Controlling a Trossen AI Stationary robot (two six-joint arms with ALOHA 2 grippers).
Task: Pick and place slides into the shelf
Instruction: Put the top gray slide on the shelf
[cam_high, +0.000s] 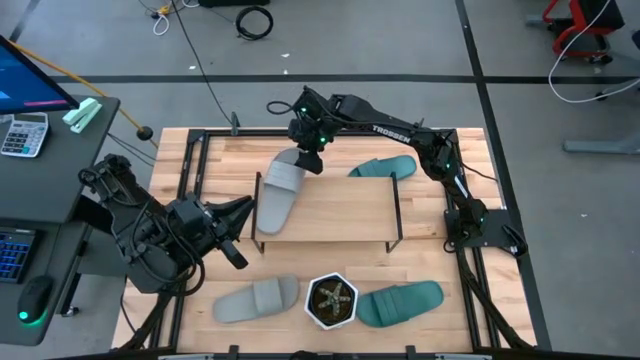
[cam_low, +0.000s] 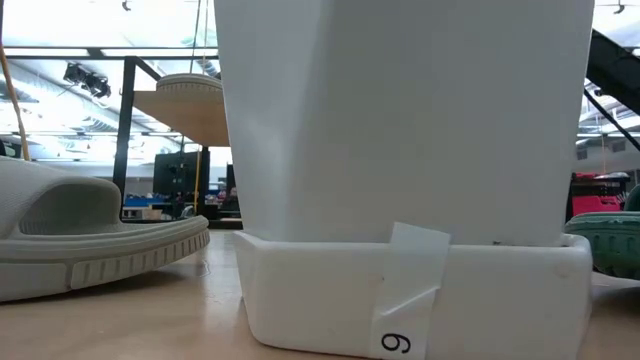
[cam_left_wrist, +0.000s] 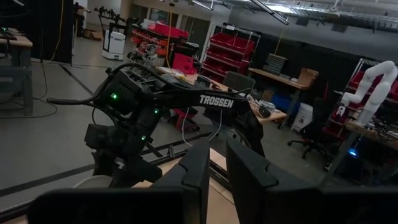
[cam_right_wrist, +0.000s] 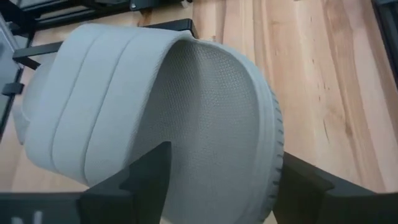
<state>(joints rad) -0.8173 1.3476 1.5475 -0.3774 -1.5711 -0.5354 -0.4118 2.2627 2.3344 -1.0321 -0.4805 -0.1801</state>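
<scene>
Releasing the grey slide (cam_high: 279, 192) on the shelf (cam_high: 340, 212): my right claw (cam_high: 309, 160) spread wide, holding nothing; next, lift clear.

2 black arms (cam_high: 400, 130) (white "TROSSEN" lettering)

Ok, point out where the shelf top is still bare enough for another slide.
The shelf top is bare from its middle to its right end, bordered by the far teal slide behind. The left end is crowded: a grey slide lies there under the right hand. The front table strip is packed with a grey slide, plant and teal slide.
</scene>
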